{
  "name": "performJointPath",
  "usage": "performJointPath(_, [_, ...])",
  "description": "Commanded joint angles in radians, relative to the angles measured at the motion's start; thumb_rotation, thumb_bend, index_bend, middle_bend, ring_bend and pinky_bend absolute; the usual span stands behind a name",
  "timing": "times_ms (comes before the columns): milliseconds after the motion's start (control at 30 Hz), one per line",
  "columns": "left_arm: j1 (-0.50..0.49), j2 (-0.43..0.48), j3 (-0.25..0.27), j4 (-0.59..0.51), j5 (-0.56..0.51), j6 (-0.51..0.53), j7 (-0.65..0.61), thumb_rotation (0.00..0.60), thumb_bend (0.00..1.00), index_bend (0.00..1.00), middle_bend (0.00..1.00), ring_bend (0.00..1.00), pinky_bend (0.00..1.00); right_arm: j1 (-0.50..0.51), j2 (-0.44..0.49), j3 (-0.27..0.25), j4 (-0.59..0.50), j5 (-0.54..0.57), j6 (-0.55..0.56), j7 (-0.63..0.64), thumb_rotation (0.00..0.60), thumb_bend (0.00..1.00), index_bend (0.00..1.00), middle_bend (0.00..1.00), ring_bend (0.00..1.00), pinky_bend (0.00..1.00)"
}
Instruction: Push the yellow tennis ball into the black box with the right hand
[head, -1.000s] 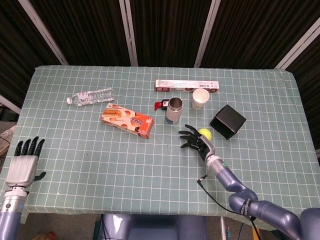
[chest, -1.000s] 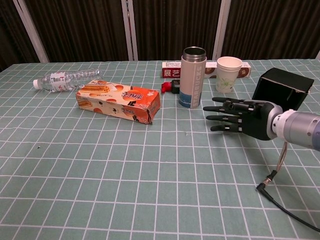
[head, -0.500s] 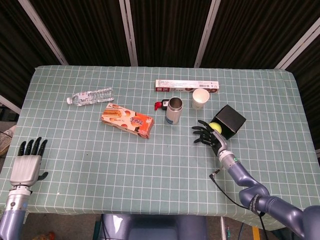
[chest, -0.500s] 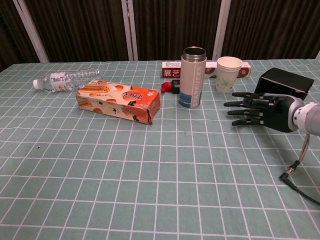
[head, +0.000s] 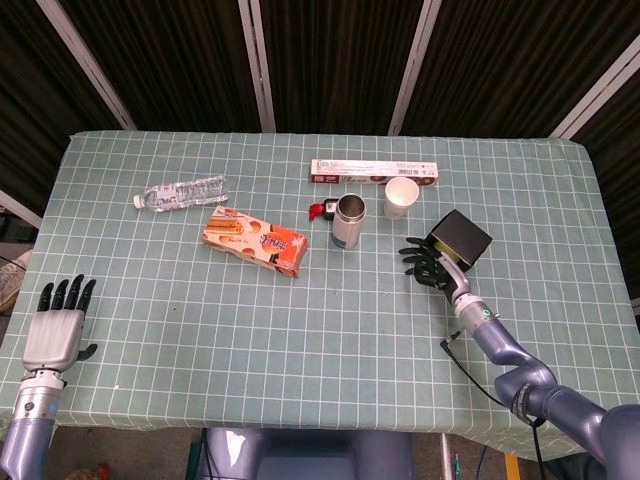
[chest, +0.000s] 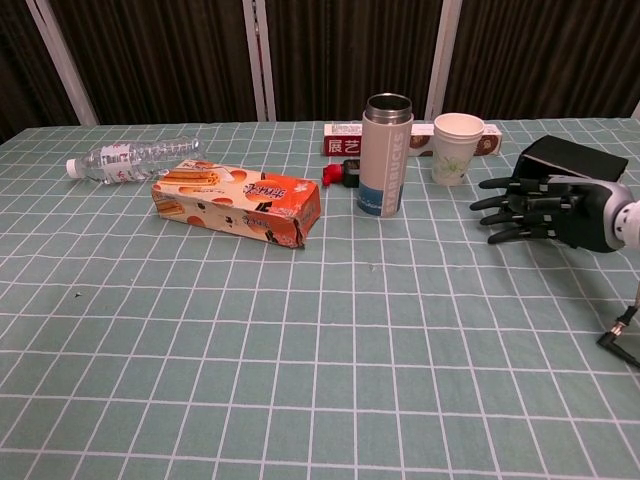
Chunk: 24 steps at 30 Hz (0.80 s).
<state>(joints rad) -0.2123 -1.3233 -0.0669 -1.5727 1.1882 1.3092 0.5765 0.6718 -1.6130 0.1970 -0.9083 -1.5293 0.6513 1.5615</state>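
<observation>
Your right hand (head: 428, 262) has swept across the surface (head: 300, 330) over the last second and now sits flat against the mouth of the black box (head: 458, 240), fingers spread and holding nothing. The yellow tennis ball, which sat just ahead of your palm a second ago, shows only partly now, at the box's mouth in the head view. It is partly hidden behind your hand, but it has most likely gone into the box, and the push looks finished. Your left hand (head: 55, 330) hangs open off the near left corner.
</observation>
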Motion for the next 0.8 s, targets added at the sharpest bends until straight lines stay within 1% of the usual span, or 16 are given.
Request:
performJointPath(33, [-0.001, 0.000, 0.002, 0.000, -0.001, -0.001, 0.001, 0.600, 0.12, 0.00, 0.00, 0.00, 0.00, -0.001, -0.010, -0.041, 0.052, -0.047, 0.066, -0.049, 0.600, 0.73, 0.15, 0.25, 0.23, 0.20])
performJointPath(200, [0.000, 0.001, 0.006, -0.003, 0.000, 0.001, 0.002, 0.600, 0.12, 0.00, 0.00, 0.00, 0.00, -0.007, -0.029, -0.075, 0.114, -0.084, 0.140, -0.134, 0.600, 0.73, 0.15, 0.25, 0.22, 0.17])
performJointPath(333, [0.001, 0.002, 0.008, -0.004, 0.001, 0.005, 0.000, 0.600, 0.12, 0.00, 0.00, 0.00, 0.00, -0.019, -0.051, -0.095, 0.160, -0.096, 0.209, -0.216, 0.600, 0.73, 0.15, 0.25, 0.18, 0.12])
performJointPath(433, [0.002, 0.003, 0.011, -0.006, 0.005, 0.010, -0.001, 0.600, 0.12, 0.00, 0.00, 0.00, 0.00, -0.025, -0.064, -0.107, 0.186, -0.097, 0.248, -0.250, 0.600, 0.73, 0.15, 0.25, 0.16, 0.07])
performJointPath(533, [0.003, 0.004, 0.013, -0.009, 0.008, 0.015, -0.003, 0.600, 0.12, 0.00, 0.00, 0.00, 0.00, -0.027, -0.072, -0.122, 0.209, -0.099, 0.272, -0.268, 0.600, 0.73, 0.15, 0.25, 0.16, 0.07])
performJointPath(600, [0.005, 0.009, 0.018, -0.015, 0.016, 0.019, -0.009, 0.600, 0.12, 0.00, 0.00, 0.00, 0.00, -0.041, -0.065, -0.132, 0.194, -0.094, 0.297, -0.263, 0.600, 0.73, 0.15, 0.25, 0.15, 0.07])
performJointPath(700, [0.008, 0.015, 0.023, -0.020, 0.028, 0.023, -0.017, 0.600, 0.12, 0.00, 0.00, 0.00, 0.00, -0.056, -0.038, -0.145, 0.140, -0.093, 0.326, -0.255, 0.600, 0.73, 0.15, 0.25, 0.15, 0.07])
performJointPath(800, [0.013, 0.027, 0.032, -0.032, 0.052, 0.035, -0.032, 0.600, 0.12, 0.00, 0.00, 0.00, 0.00, -0.090, 0.015, -0.168, 0.022, -0.098, 0.379, -0.265, 0.600, 0.73, 0.15, 0.25, 0.15, 0.07])
